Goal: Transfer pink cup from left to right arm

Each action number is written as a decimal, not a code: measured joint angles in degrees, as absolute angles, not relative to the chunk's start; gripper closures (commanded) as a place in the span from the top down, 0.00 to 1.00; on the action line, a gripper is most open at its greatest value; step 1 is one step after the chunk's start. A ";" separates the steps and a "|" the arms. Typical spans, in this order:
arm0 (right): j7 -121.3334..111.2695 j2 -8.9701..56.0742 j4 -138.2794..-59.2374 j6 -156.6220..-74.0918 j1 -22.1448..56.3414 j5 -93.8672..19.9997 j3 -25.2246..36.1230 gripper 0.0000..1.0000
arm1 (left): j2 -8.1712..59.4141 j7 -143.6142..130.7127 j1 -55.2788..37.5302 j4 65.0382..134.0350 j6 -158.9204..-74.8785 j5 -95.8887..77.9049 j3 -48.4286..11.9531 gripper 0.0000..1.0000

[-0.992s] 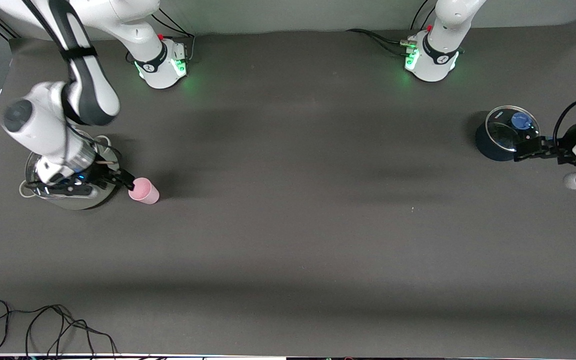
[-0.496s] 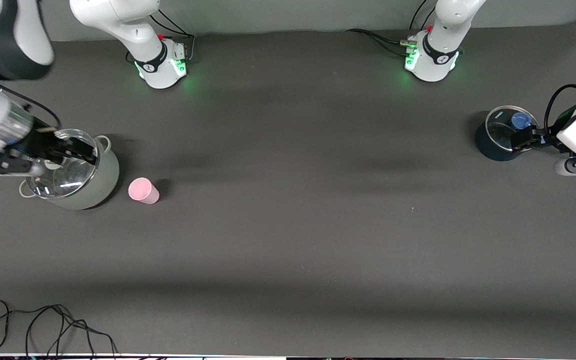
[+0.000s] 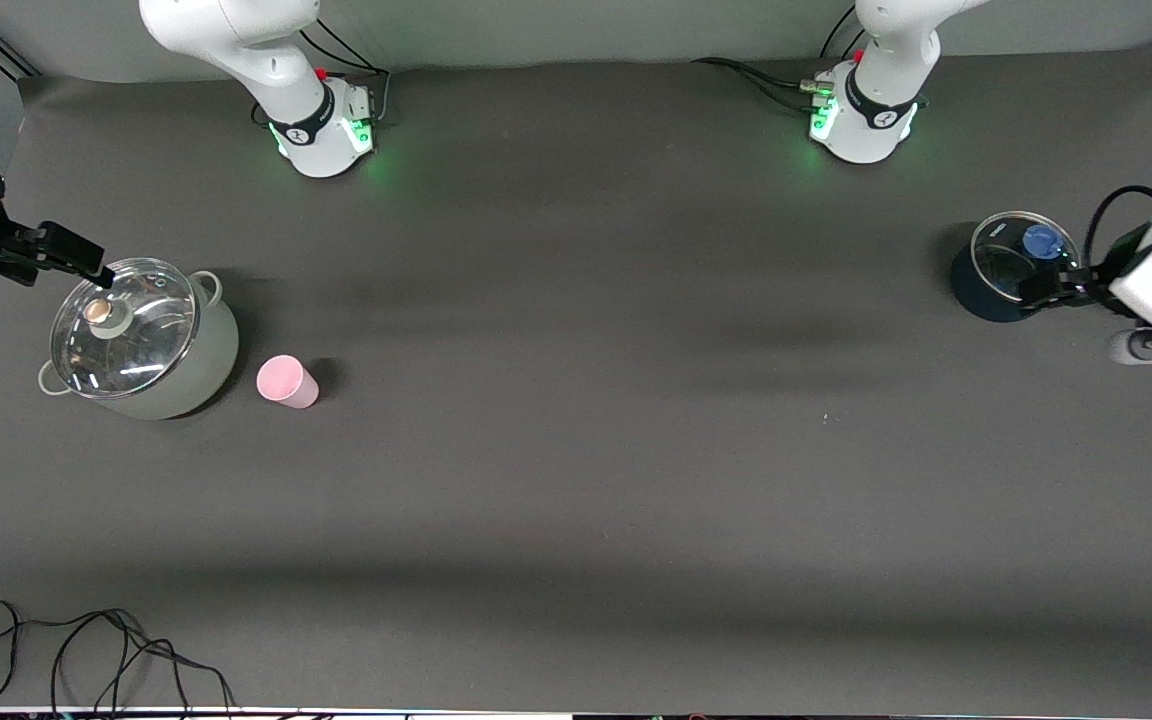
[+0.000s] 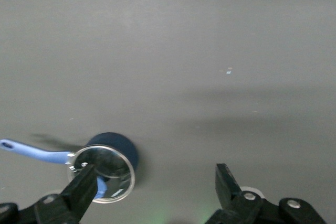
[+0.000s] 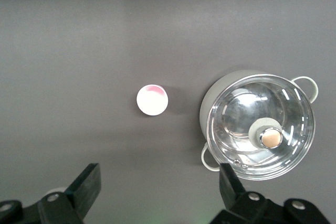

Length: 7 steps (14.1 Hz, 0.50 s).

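Pink cup [image 3: 286, 381] stands upright on worktop beside lidded grey pot [image 3: 141, 340], at right arm's end. Right end effector [image 3: 71, 257] open, empty, up over pot's edge; left end effector [image 3: 1046, 288] open, empty, over blue saucepan [image 3: 1008, 266]. Cup appears delivered: keep both arms clear of it while parking.

Beside the matt pale-grey pot [image 3: 198, 372] with its glossy glass lid [image 3: 122, 328], the pink cup [image 3: 286, 381] looks smooth plastic on the matt dark table covering [image 3: 576, 450].

No text, label, brand, number or sign can be read on anything in these views; the dark marks on the arm bases are too small to make out.
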<state>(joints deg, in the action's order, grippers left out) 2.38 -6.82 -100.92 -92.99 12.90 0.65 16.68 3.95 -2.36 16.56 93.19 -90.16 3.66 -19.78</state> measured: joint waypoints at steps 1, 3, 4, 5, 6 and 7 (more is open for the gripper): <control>2.38 -6.74 -100.92 -92.76 12.89 0.66 17.23 1.00 | 3.67 -2.36 11.42 93.19 -90.20 2.87 -14.83 1.00; 2.38 -6.61 -100.92 -92.29 12.89 0.67 17.97 1.00 | 3.20 -2.36 3.40 93.18 -90.33 2.40 -6.87 1.00; 2.38 -6.58 -100.92 -92.25 12.93 0.67 17.99 1.00 | 3.05 -2.35 1.20 93.17 -90.50 2.30 -4.63 1.00; 2.38 -6.56 -100.92 -92.22 13.02 0.67 17.97 1.00 | 3.00 -2.35 -0.02 93.16 -90.69 2.17 -3.41 1.00; 2.38 -6.55 -100.92 -92.21 13.09 0.67 17.95 1.00 | 3.00 -2.35 -0.87 93.16 -90.81 2.10 -2.63 1.00; 2.38 -6.54 -100.92 -92.20 13.10 0.67 17.93 1.00 | 3.00 -2.35 -1.87 93.16 -90.83 2.05 -1.63 1.00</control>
